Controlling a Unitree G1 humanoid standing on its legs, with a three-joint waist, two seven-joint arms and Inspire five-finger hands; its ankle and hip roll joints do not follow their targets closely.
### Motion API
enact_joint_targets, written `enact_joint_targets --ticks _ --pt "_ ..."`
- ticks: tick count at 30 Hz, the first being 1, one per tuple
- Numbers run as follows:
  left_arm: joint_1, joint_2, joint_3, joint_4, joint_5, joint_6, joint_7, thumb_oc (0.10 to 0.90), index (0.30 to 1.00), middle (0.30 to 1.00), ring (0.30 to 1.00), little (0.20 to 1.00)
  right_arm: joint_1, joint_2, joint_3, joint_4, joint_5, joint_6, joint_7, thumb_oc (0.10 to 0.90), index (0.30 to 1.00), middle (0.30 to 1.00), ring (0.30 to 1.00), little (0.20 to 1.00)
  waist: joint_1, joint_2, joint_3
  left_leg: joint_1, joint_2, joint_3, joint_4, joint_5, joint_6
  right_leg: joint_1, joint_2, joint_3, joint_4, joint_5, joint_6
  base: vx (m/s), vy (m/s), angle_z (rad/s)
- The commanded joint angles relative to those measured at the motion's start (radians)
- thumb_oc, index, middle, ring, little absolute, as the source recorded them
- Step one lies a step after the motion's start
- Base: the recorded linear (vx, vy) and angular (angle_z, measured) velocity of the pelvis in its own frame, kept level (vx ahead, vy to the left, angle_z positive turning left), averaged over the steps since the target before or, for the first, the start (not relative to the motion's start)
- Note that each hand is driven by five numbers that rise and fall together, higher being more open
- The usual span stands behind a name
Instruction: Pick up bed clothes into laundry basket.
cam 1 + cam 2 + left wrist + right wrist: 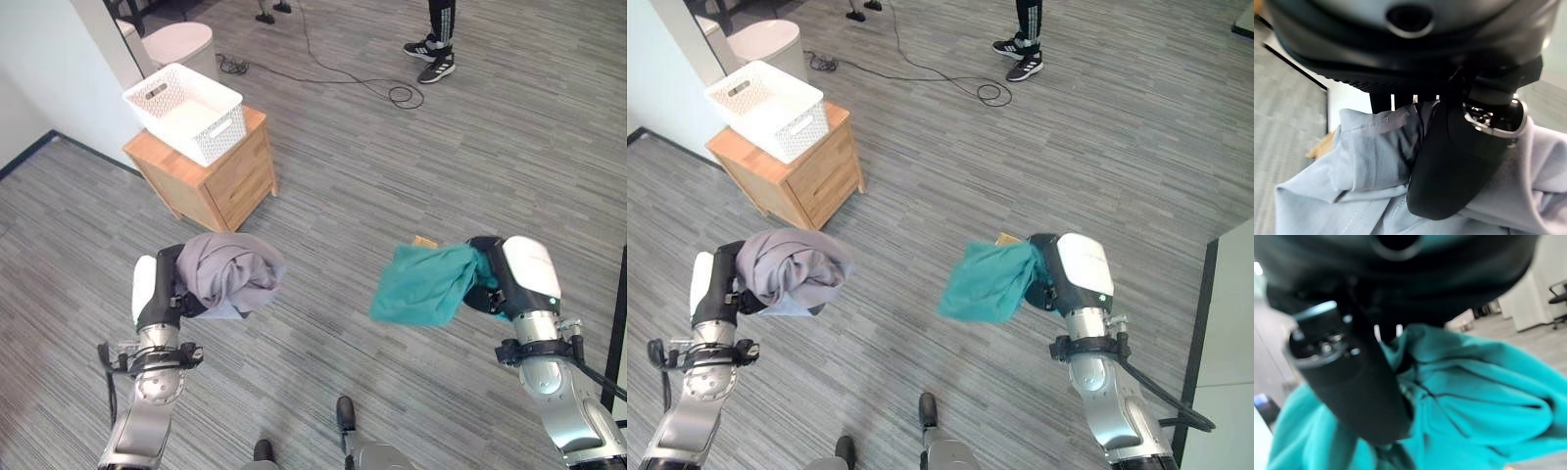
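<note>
Grey plank flooring (392,166) runs across the room; a white laundry basket (186,110) sits on a wooden nightstand (211,174), which serves as landmark. Left hand (174,284), nearer than the nightstand, is clenched round a bunched grey garment (233,272). Right hand (490,279), well apart to the nightstand's right, grasps a teal garment (426,284); its thumb presses into the cloth in the wrist view. Both pieces are lifted, neither is in the basket: pickup done, carry and drop remain. A person's shoes (431,57) and a floor cable (333,73) lie beyond the nightstand.
</note>
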Motion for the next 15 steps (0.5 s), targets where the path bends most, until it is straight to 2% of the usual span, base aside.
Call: enact_joint_targets --ticks 1,3,4,5,6,7,8,10,11,13,15 --pt "-0.024 0.077 0.093 -0.095 -0.042 -0.101 0.074 0.400 0.300 0.300 0.300 0.300 -0.046 -0.009 -0.021 -0.137 0.039 -0.125 -0.060 0.400 0.300 0.300 0.300 0.300 0.054 -0.014 -0.132 -0.083 -0.002 -0.041 -0.013 -0.057 0.044 0.058 -0.129 -0.033 0.002 -0.090 0.146 0.01 -0.150 0.35" --pt "-0.004 0.058 0.111 -0.088 -0.064 -0.104 0.079 0.400 0.300 0.300 0.300 0.300 -0.060 -0.015 -0.018 -0.126 0.049 -0.129 -0.071 0.400 0.300 0.300 0.300 0.300 0.060 -0.007 -0.123 -0.109 0.005 -0.071 -0.013 -0.034 0.031 0.069 -0.127 -0.075 0.002 -0.101 0.135 -0.04 -0.103 0.57" --pt "-0.002 0.050 0.115 -0.080 -0.075 -0.108 0.086 0.400 0.300 0.300 0.300 0.300 -0.065 -0.024 -0.023 -0.117 0.050 -0.125 -0.079 0.400 0.300 0.300 0.300 0.300 0.065 -0.005 -0.110 -0.118 0.011 -0.048 -0.013 -0.029 0.032 0.076 -0.138 -0.103 0.002 -0.111 0.130 -0.23 -0.042 0.97" --pt "-0.028 0.060 0.106 -0.063 -0.095 -0.110 0.084 0.400 0.300 0.300 0.300 0.300 -0.072 -0.054 -0.039 -0.080 0.037 -0.110 -0.099 0.400 0.300 0.300 0.300 0.300 0.037 -0.016 -0.093 -0.131 0.047 0.144 0.039 -0.033 0.043 0.082 -0.175 -0.201 0.002 -0.118 0.120 -0.22 -0.011 1.11" --pt "-0.030 0.060 0.107 -0.062 -0.096 -0.111 0.084 0.400 0.300 0.300 0.300 0.300 -0.075 -0.054 -0.038 -0.078 0.037 -0.111 -0.100 0.400 0.300 0.300 0.300 0.300 0.037 -0.017 -0.092 -0.136 0.047 0.144 0.046 -0.033 0.043 0.079 -0.175 -0.200 0.002 -0.115 0.119 -0.23 -0.040 1.64" --pt "-0.036 0.074 0.105 -0.055 -0.101 -0.111 0.081 0.400 0.300 0.300 0.300 0.300 -0.074 -0.054 -0.041 -0.059 0.036 -0.100 -0.108 0.400 0.300 0.300 0.300 0.300 0.025 -0.026 -0.086 -0.145 0.068 0.237 0.113 -0.059 0.043 0.085 -0.185 -0.240 0.002 -0.121 0.111 -0.05 -0.058 2.13" --pt "-0.024 0.084 0.113 -0.055 -0.106 -0.114 0.075 0.400 0.300 0.300 0.300 0.300 -0.052 -0.046 -0.063 -0.045 0.029 -0.086 -0.114 0.400 0.300 0.300 0.300 0.300 0.022 -0.030 -0.083 -0.156 0.087 0.274 0.193 -0.091 0.025 0.114 -0.190 -0.274 0.003 -0.139 0.110 -0.04 -0.061 1.82" --pt "-0.013 0.085 0.120 -0.053 -0.104 -0.115 0.068 0.400 0.300 0.300 0.300 0.300 -0.033 -0.041 -0.080 -0.039 0.021 -0.081 -0.114 0.400 0.300 0.300 0.300 0.300 0.016 -0.021 -0.088 -0.152 0.096 0.277 0.193 -0.097 0.017 0.127 -0.190 -0.300 0.003 -0.140 0.114 0.00 0.027 1.08" --pt "-0.002 0.084 0.125 -0.046 -0.100 -0.114 0.067 0.400 0.300 0.300 0.300 0.300 -0.014 -0.035 -0.093 -0.028 0.018 -0.080 -0.113 0.400 0.300 0.300 0.300 0.300 0.009 -0.010 -0.098 -0.124 0.106 0.294 0.149 -0.092 0.008 0.135 -0.191 -0.327 0.004 -0.143 0.120 0.03 0.097 0.92" --pt "0.023 0.090 0.134 -0.022 -0.089 -0.100 0.044 0.400 0.300 0.300 0.300 0.300 0.039 -0.010 -0.135 0.001 0.010 -0.059 -0.105 0.400 0.300 0.300 0.300 0.300 -0.005 0.013 -0.125 -0.051 0.109 0.300 0.005 -0.029 -0.005 0.152 -0.201 -0.369 0.007 -0.128 0.130 0.13 0.213 0.95" --pt "0.034 0.096 0.144 -0.019 -0.087 -0.100 0.031 0.400 0.300 0.300 0.300 0.300 0.061 0.008 -0.153 0.004 0.014 -0.057 -0.103 0.400 0.300 0.300 0.300 0.300 -0.009 0.010 -0.137 -0.047 0.103 0.287 -0.011 -0.034 -0.003 0.155 -0.204 -0.372 0.008 -0.123 0.133 0.11 0.162 0.81"
